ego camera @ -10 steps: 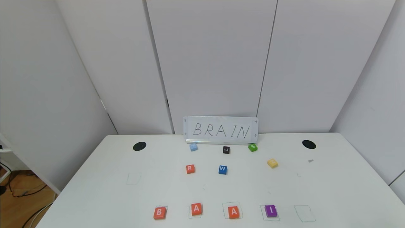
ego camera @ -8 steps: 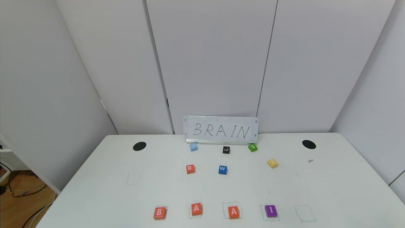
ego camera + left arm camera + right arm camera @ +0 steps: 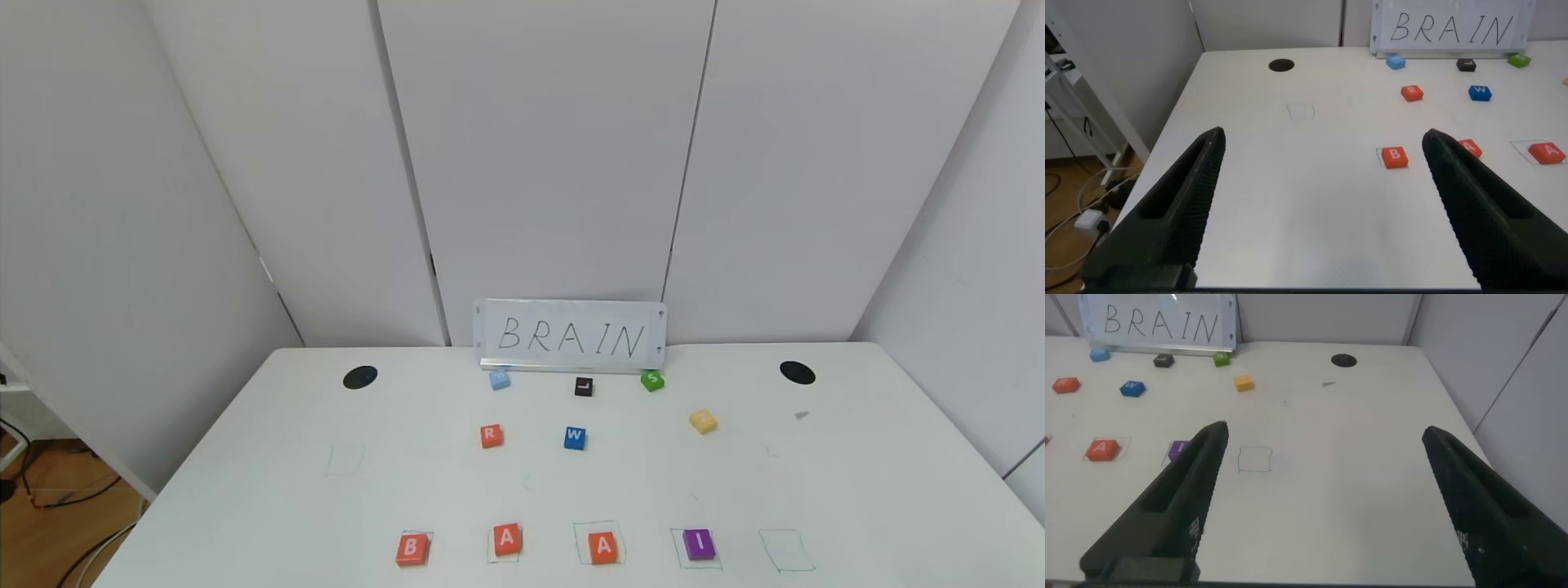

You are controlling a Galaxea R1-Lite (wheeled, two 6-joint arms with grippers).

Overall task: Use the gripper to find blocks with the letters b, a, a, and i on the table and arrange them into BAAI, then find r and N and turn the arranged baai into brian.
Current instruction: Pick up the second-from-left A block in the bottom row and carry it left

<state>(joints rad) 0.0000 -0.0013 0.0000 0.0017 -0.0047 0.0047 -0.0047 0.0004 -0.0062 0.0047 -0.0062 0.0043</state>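
Note:
On the white table (image 3: 245, 490) the blocks lie in a front row: orange-red B (image 3: 412, 549), A (image 3: 507, 539), A (image 3: 603, 546) and purple I (image 3: 699, 544). The orange-red r (image 3: 491, 435) and yellow N (image 3: 703, 420) lie farther back. Neither gripper shows in the head view. My left gripper (image 3: 1324, 139) is open and empty, above the table's left front, with B (image 3: 1395, 157) between its fingers farther off. My right gripper (image 3: 1325, 433) is open and empty above the right front, beside I (image 3: 1178, 447).
A BRAIN sign (image 3: 570, 336) stands at the back edge. Before it lie light blue (image 3: 500, 380), black (image 3: 584, 386) and green S (image 3: 652, 380) blocks, and a blue W (image 3: 575, 438). Empty drawn squares sit right of I (image 3: 785, 550) and at left (image 3: 344, 460).

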